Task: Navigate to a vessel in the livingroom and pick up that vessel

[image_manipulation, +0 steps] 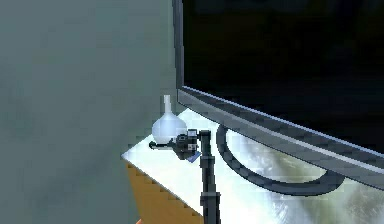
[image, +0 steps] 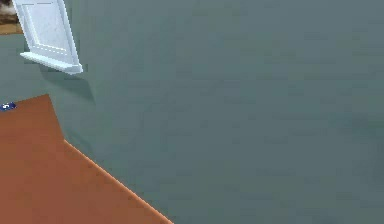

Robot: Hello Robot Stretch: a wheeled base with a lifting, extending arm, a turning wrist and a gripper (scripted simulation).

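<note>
So the arm (image_manipulation: 209, 180) comes up from the bottom of the arm side view as a dark bar, a bit right of the middle. It ends at the near corner of a tabletop (image_manipulation: 250, 195). The gripper (image_manipulation: 160, 146) sits at its top, fingers pointing toward that view's left. The vase (image_manipulation: 167, 122), white with a round belly and a thin neck, stands on that corner right at or behind the fingers. Honestly can't tell if the gripper has hold of anything, or how the jaws stand.

The tabletop is pale and marbled, with an orange-brown side below. A big dark TV (image_manipulation: 290, 60) stands on it on a curved stand (image_manipulation: 262, 172), just right of the vase.

The forward view has a grey-green wall (image: 240, 110), orange-brown floor (image: 40, 170) and a white window (image: 50, 35) top left.
</note>
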